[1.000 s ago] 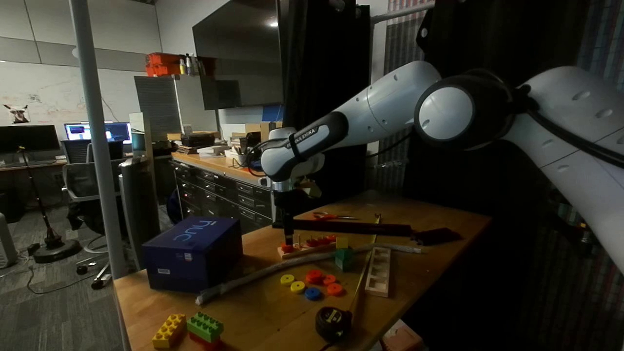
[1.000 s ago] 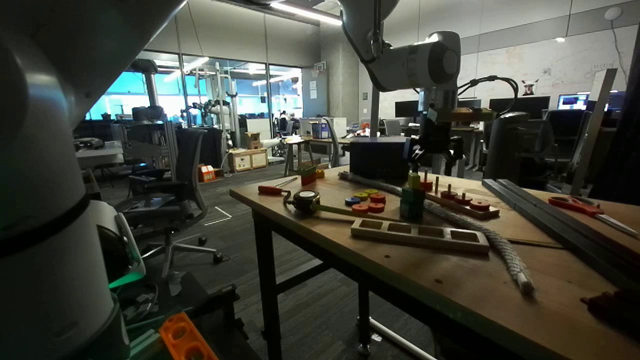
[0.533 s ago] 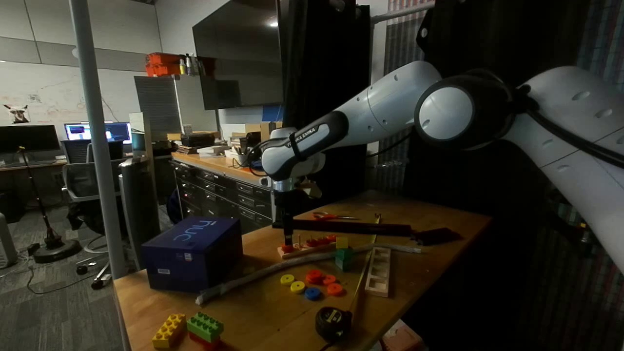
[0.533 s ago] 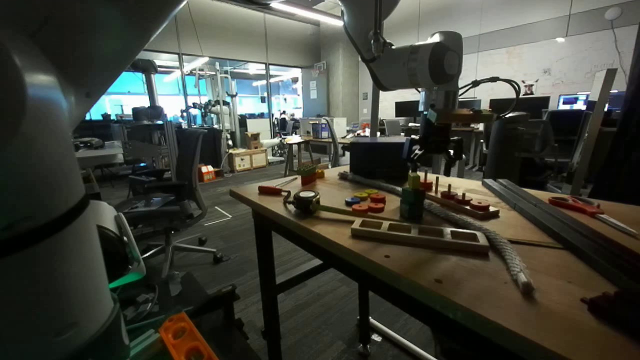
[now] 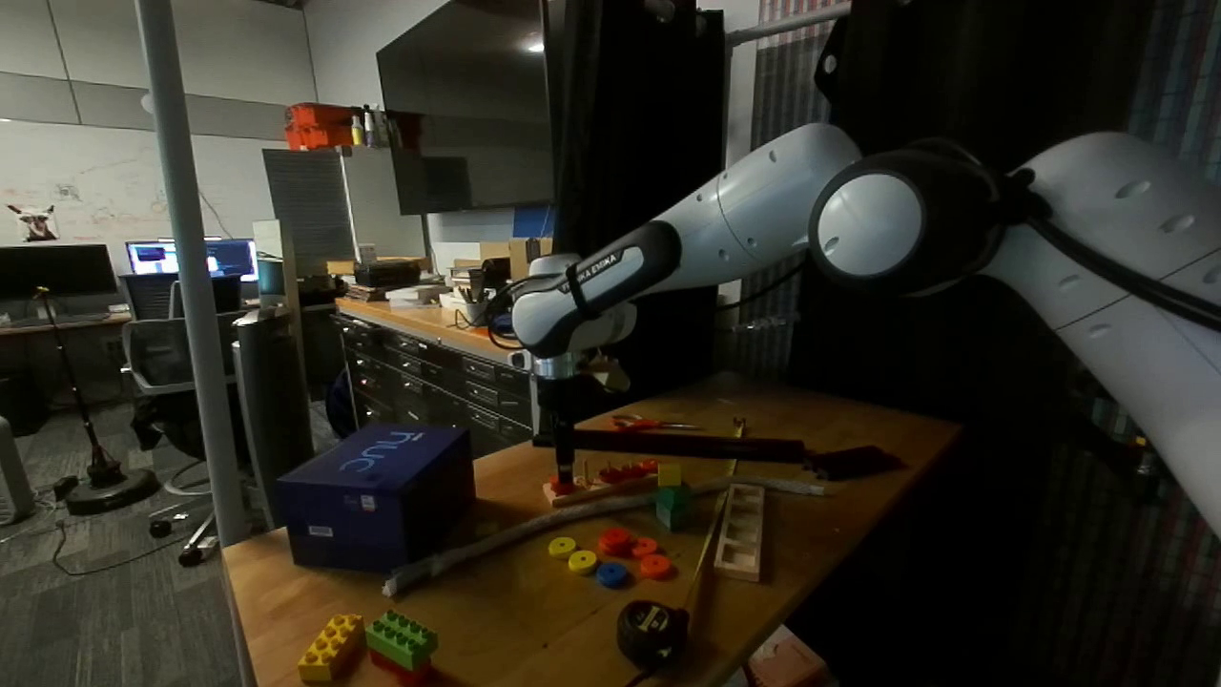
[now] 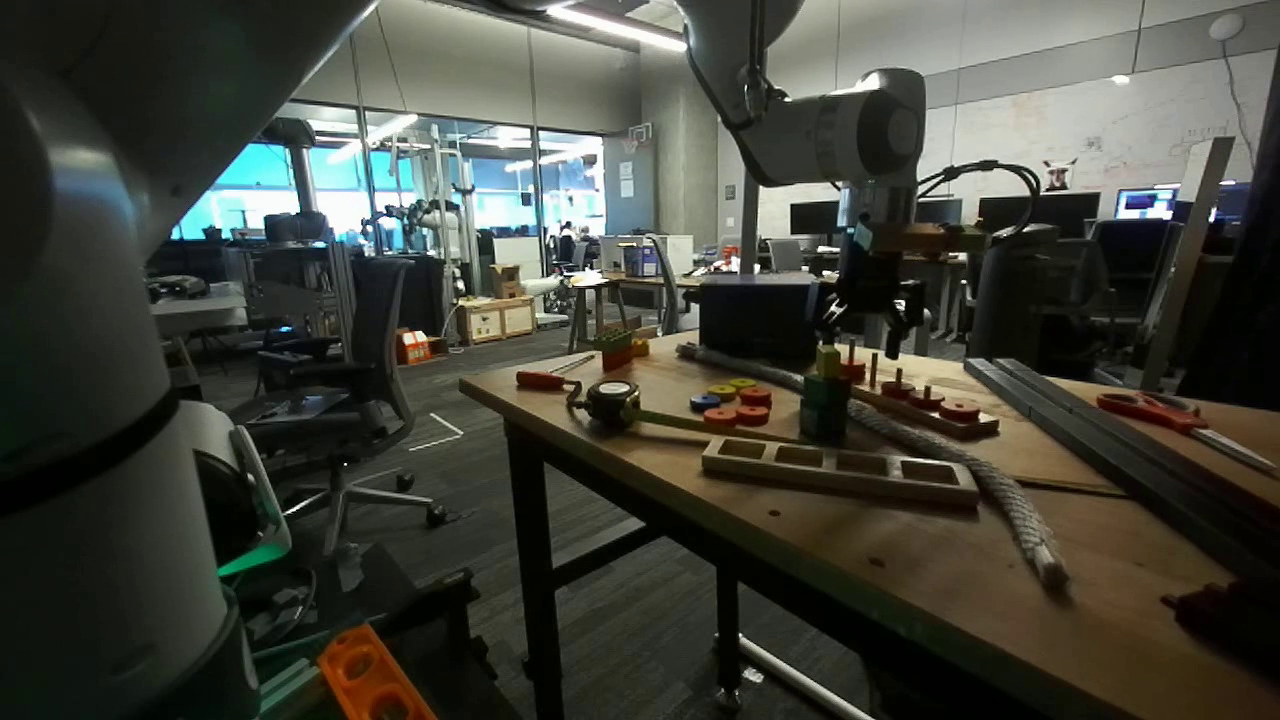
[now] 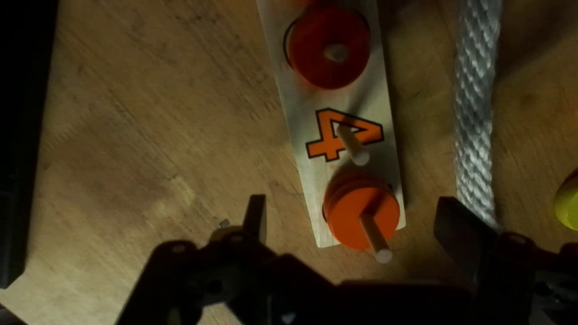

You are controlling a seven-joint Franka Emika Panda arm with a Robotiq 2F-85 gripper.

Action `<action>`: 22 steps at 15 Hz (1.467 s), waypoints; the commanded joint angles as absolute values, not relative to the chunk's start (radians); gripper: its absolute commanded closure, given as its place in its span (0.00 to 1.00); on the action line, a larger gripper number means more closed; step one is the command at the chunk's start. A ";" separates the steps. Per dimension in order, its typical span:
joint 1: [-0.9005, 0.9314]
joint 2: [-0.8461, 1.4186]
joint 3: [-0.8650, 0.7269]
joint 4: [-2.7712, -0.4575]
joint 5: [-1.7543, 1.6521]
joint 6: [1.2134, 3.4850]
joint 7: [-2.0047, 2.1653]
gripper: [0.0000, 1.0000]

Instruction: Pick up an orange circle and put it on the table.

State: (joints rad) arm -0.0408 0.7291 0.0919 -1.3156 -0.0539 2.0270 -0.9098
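One orange disc [image 7: 345, 221], flat, face up, set around the end peg [image 7: 373, 237] of a board [image 7: 300, 104] on the table [image 7: 149, 113], its axis along the peg. The board's long axis runs nearly top to bottom in the wrist view, the disc at the end nearest the box [image 5: 353, 510]. One gripper [image 7: 352, 210], pointing down, jaws spread either side of the disc, clear of it.

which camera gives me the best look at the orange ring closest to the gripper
The wrist view: it looks down on the orange ring, showing its flat face and the peg through it. Both exterior views show it small and from the side, crowded by a gripper finger or the yellow block.
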 commanded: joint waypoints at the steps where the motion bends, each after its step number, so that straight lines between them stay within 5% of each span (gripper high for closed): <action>1: -0.054 0.729 0.106 -1.311 -0.036 2.028 -0.911 0.34; 7: -0.056 0.729 0.106 -1.314 -0.036 2.028 -0.911 0.80; 22: -0.042 0.677 0.105 -1.343 -0.050 2.033 -0.896 0.77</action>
State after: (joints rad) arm -0.0420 0.7216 0.0973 -1.3165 -0.0539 2.0271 -0.9098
